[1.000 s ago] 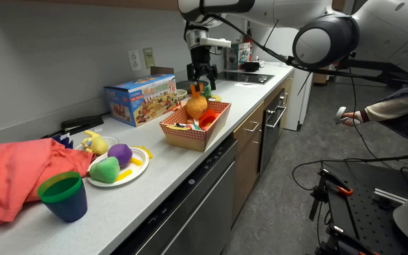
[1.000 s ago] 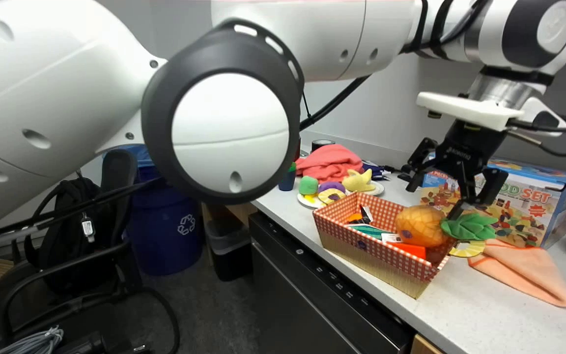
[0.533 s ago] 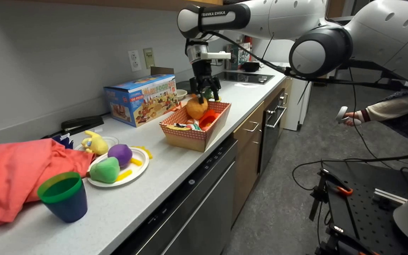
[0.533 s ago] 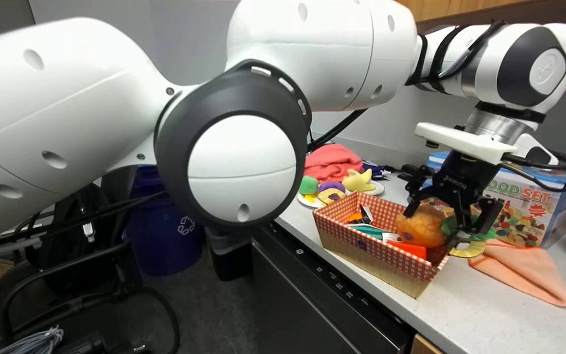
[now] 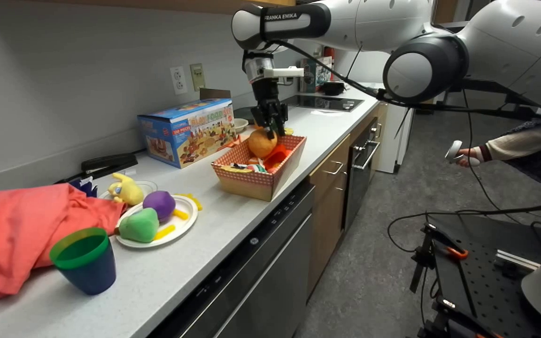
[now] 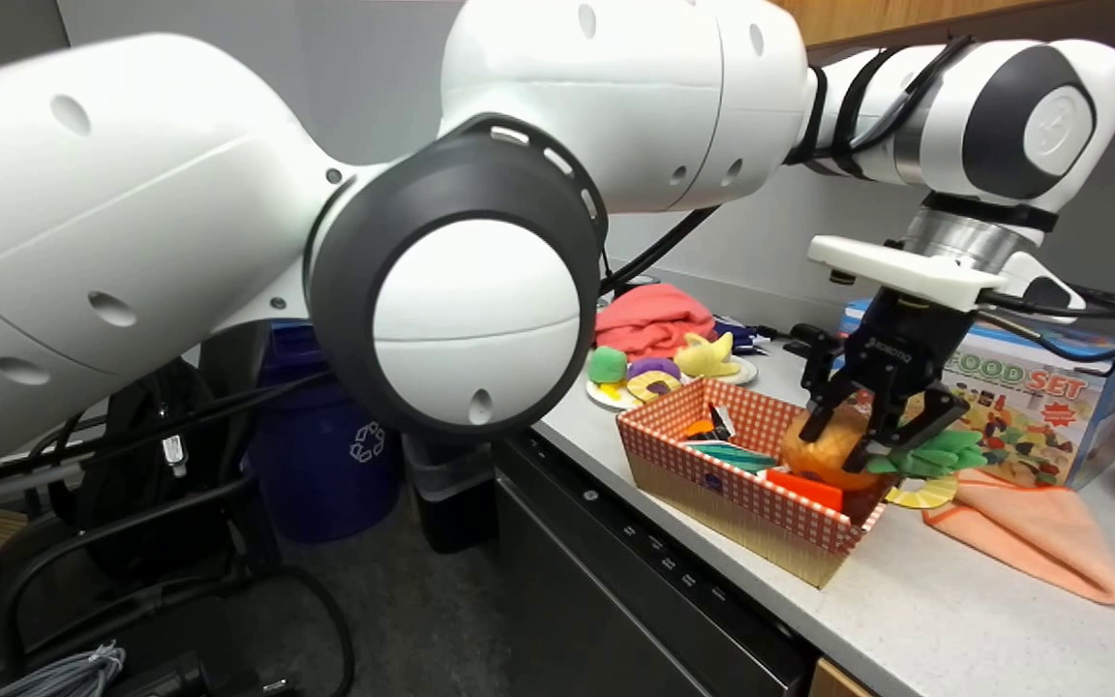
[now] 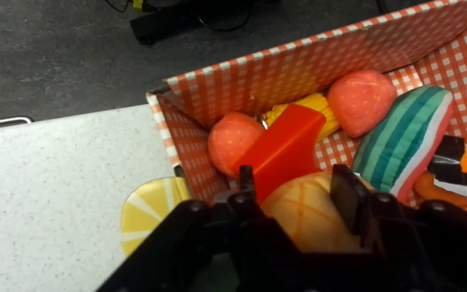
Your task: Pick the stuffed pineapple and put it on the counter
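The stuffed pineapple [image 7: 302, 211] is resting in the checked basket [image 7: 274, 81], lower centre of the wrist view, and the claw [image 6: 832, 451] is straddling its orange body, fingers [image 7: 346, 198] either side; whether it is gripping yet, I cannot tell. I'd judge the grasp is the step in hand; the next move is calling for a sure pinch, then a lift clear of the basket onto the counter [image 5: 172, 263]. Counting outward, I'm seeing one pineapple, two reddish toy berries [image 7: 362, 103], one red piece [image 7: 284, 148], one corn-like piece [image 7: 312, 104], one watermelon slice [image 7: 403, 134]; one yellow slice [image 7: 152, 207] is lying just outside; at left in an exterior view, one purple fruit [image 5: 159, 204] and one green fruit [image 5: 140, 225] are sharing a plate [image 5: 186, 226].
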Motion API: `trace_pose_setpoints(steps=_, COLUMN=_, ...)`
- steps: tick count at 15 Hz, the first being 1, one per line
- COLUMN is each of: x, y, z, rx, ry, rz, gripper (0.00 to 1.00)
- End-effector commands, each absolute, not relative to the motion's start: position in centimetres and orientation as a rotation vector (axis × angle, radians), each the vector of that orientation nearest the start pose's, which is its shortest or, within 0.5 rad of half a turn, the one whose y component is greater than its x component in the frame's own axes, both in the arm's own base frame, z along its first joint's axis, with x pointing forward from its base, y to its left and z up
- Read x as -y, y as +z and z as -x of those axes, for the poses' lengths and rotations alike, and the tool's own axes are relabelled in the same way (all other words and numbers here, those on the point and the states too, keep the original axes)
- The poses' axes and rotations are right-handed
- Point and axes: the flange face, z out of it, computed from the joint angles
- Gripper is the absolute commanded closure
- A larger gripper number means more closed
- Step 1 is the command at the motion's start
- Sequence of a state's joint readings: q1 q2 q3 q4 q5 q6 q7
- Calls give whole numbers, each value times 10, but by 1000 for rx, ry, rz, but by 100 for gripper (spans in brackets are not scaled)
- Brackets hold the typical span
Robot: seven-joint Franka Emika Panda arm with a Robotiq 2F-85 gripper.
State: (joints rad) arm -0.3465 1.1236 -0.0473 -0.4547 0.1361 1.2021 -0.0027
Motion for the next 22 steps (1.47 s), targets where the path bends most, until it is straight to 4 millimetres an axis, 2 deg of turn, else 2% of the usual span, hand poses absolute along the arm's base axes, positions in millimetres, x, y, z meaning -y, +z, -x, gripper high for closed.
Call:
trace_pose_setpoints(steps=1, x=250, y=351, z=-704, rx=-479, ry=520, rz=2914, gripper=79)
trace_pose_setpoints(steps=4, x=248, y=351, z=-705, rx=-479, ry=518, rz=2917, gripper=99)
trace_pose_setpoints(steps=12, x=247, y=351, z=-706, rx=-478, ry=518, rz=2921, gripper=100)
trace_pose_setpoints(steps=13, x=248, y=351, z=-705, rx=-477, ry=524, rz=2919, gripper=92)
trace_pose_setpoints(steps=14, x=248, y=351, z=-705, rx=-475, ry=525, rz=2918, gripper=73)
trace_pose_setpoints(steps=15, x=245, y=352, z=-705, rx=-468, ry=526, rz=2916, gripper=68)
trace_pose_setpoints(steps=22, x=252, y=369, z=-701, rx=-459, ry=497, rz=2921, gripper=13)
